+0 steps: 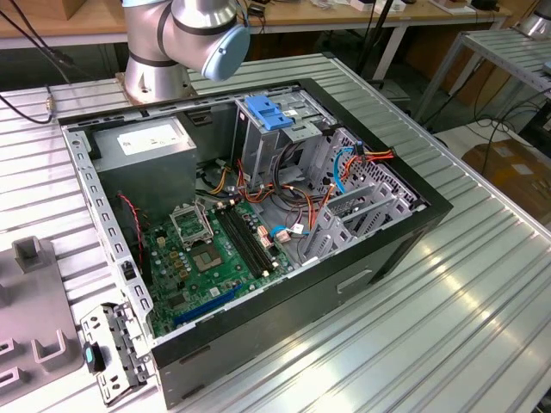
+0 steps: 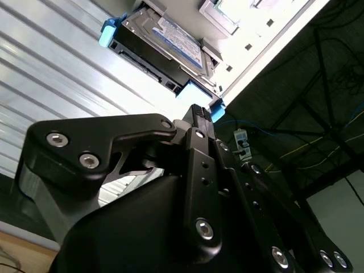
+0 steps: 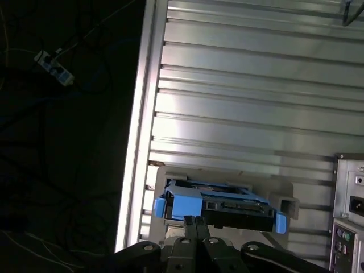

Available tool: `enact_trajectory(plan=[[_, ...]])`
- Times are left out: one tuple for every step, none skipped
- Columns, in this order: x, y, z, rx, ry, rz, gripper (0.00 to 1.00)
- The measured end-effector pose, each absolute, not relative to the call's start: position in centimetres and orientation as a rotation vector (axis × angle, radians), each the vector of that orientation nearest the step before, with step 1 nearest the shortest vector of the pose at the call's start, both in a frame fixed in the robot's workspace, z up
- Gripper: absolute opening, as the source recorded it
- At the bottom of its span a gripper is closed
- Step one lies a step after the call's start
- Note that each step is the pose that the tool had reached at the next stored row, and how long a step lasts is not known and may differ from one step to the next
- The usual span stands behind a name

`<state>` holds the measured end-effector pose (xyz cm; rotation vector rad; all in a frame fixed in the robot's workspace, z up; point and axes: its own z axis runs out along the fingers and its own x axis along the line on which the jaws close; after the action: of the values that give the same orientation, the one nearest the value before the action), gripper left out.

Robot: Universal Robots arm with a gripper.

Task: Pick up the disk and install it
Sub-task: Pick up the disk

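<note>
At the exterior view's left, a grey tray (image 1: 30, 301) with raised blocks lies on the ribbed metal surface (image 1: 448, 327); the picture edge cuts it off. Beside it stands an open computer case (image 1: 284, 318). In the case are a grey power supply (image 1: 142, 142), a green board (image 1: 215, 258), coloured cables (image 1: 258, 194), a light-blue latch plate (image 1: 267, 112) and, more to the right, a metal drive cage (image 1: 362, 206). Behind the case the arm's base (image 1: 155, 60) is seen only in part.

In both wrist views the disk (image 3: 227, 199) (image 2: 165, 42) lies in a low grey holder (image 3: 284, 199) on the surface, with blue rails at its sides. The gripper's (image 3: 193, 220) (image 2: 198, 109) fingers (image 3: 188, 227) are pressed together and hold nothing. I cannot tell whether they touch the rails.
</note>
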<state>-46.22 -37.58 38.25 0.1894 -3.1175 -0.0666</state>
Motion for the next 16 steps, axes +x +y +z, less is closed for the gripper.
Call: enact_trajectory(plan=[[-46.22,-37.58,38.26,0.201,-3.117,-0.067,0.11],[-46.22,-37.58,38.25,0.216,-3.115,-0.066,0.11],[-46.22,-37.58,38.25,0.226,-3.115,-0.066,0.11],[-46.22,-37.58,38.25,0.245,-3.113,-0.066,0.11],[-46.22,-37.58,38.25,0.257,-3.112,-0.066,0.11],[-46.22,-37.58,38.26,0.269,-3.110,-0.066,0.11],[-46.22,-37.58,38.26,0.287,-3.109,-0.066,0.11],[-46.22,-37.58,38.26,0.298,-3.107,-0.066,0.11],[-46.22,-37.58,38.25,0.316,-3.105,-0.065,0.11],[-46.22,-37.58,38.26,0.328,-3.104,-0.065,0.11],[-46.22,-37.58,38.25,0.340,-3.103,-0.065,0.11],[-46.22,-37.58,38.26,0.353,-3.101,-0.065,0.11],[-46.22,-37.58,38.26,0.365,-3.099,-0.065,0.11],[-46.22,-37.58,38.26,0.377,-3.098,-0.065,0.11],[-46.22,-37.58,38.26,0.389,-3.096,-0.065,0.11],[-46.22,-37.58,38.26,0.406,-3.094,-0.065,0.11]])
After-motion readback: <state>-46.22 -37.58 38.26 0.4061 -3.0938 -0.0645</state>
